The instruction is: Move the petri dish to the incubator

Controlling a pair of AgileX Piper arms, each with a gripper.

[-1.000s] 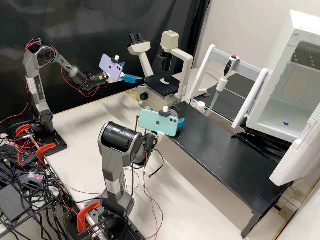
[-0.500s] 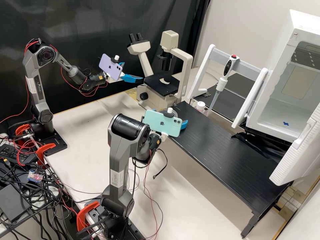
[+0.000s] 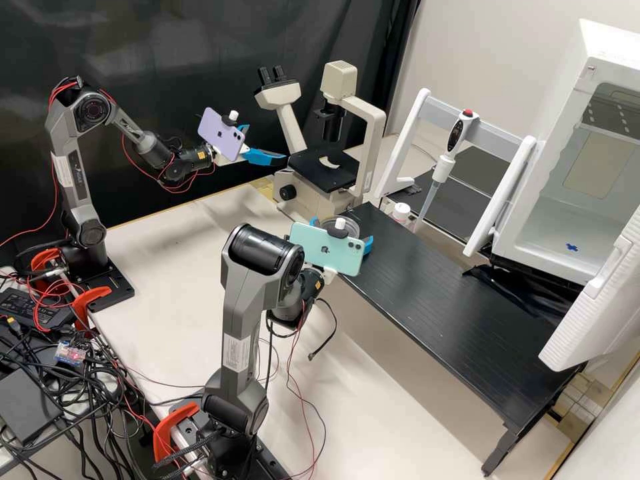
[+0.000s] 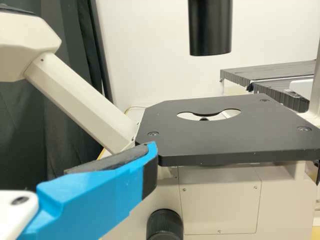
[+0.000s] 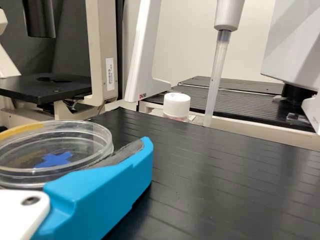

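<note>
A black, grooved table (image 3: 453,307) stretches from a microscope (image 3: 327,170) to a white incubator (image 3: 557,230), backed by dark curtain (image 3: 167,40) and pale wall. At the table's microscope-side corner, a clear petri dish (image 5: 104,145) sits between the right claw's (image 3: 341,231) closed fingers. The left claw (image 3: 267,143), fingers spread, hangs beside the microscope, its arm raised and bent.

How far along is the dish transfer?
Looks done: incubator door is open. In hand: the right tool is at the petri dish, grip closed. Left: carry the dish over the black bench and set it inside, perhaps on the blue mark.
</note>
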